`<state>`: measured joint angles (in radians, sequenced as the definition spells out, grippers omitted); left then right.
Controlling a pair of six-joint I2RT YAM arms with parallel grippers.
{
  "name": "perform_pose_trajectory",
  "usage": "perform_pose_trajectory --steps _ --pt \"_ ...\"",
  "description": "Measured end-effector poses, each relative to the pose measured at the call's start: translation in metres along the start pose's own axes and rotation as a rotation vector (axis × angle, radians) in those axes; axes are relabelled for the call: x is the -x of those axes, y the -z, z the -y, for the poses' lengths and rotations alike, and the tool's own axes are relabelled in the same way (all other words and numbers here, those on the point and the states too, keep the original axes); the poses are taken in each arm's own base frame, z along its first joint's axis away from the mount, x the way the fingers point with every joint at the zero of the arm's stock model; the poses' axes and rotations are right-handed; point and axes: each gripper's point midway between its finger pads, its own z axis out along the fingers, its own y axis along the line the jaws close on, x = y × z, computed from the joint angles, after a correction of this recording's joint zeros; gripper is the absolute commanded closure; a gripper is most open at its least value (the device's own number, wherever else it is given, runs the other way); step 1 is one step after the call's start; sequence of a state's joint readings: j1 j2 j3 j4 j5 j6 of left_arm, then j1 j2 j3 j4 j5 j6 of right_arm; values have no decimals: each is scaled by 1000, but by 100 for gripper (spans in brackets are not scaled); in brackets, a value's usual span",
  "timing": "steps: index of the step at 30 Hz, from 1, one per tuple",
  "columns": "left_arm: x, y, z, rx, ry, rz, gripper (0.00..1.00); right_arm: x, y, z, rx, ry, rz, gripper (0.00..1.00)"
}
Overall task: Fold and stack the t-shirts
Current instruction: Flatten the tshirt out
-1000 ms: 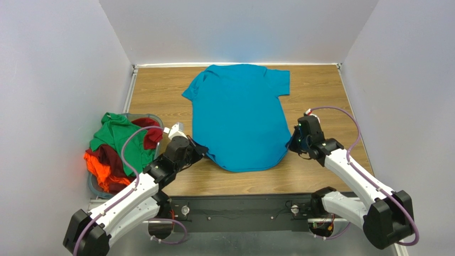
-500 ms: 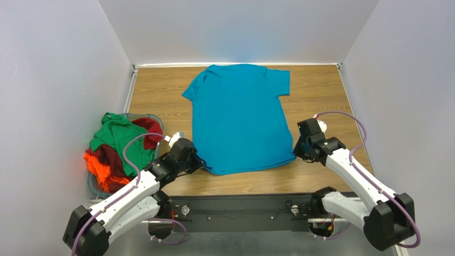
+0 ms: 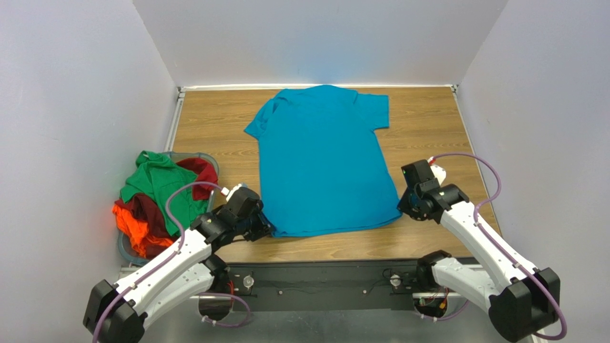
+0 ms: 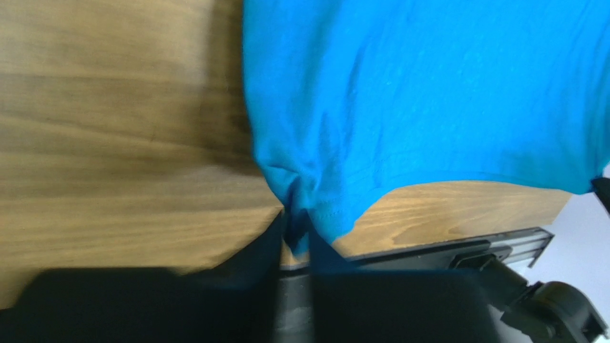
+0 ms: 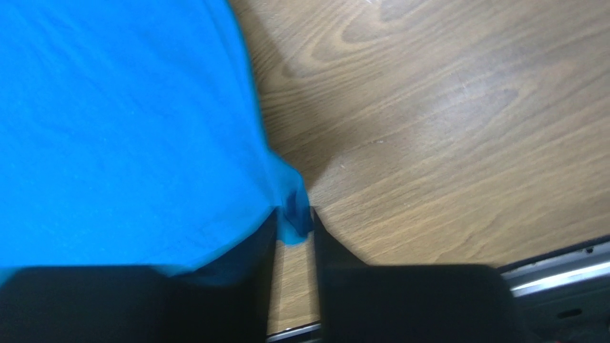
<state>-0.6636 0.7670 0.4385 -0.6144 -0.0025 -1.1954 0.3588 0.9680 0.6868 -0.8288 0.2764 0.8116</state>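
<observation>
- the black two-finger left gripper (image 4: 296,223) sits at the near left corner of the teal-blue short-sleeved cloth t-shirt (image 3: 322,164); its jaws are narrow, with puckered hem nipped between the tips.
- the matching right gripper (image 5: 295,221) is at the near right corner, its jaws a narrow slot with a tab of hem inside; whether it grips or merely straddles the cloth i cannot tell.
- beside the left arm, the grey-blue round plastic basket (image 3: 204,156) holds the crumpled green t-shirt (image 3: 154,182), dark red t-shirt (image 3: 154,211) and bright orange t-shirt (image 3: 132,223), none folded.
- the teal shirt lies flat on the brown wooden table (image 3: 215,121), with collar and sleeves at the far edge.
- risk: if one corner comes free while the other is pulled, the hem would skew and wrinkle; cloth snagged on a fingertip would drag when that arm lifts.
</observation>
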Motion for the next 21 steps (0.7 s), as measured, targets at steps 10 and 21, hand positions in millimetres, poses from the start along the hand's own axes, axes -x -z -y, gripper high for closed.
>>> perform_pose_trajectory --steps 10,21 --pt "-23 21 8 -39 -20 -75 2 12 9 7 -47 -26 43 0" --pt "47 28 93 -91 -203 154 2 16 2 -51 187 74 -16 0"
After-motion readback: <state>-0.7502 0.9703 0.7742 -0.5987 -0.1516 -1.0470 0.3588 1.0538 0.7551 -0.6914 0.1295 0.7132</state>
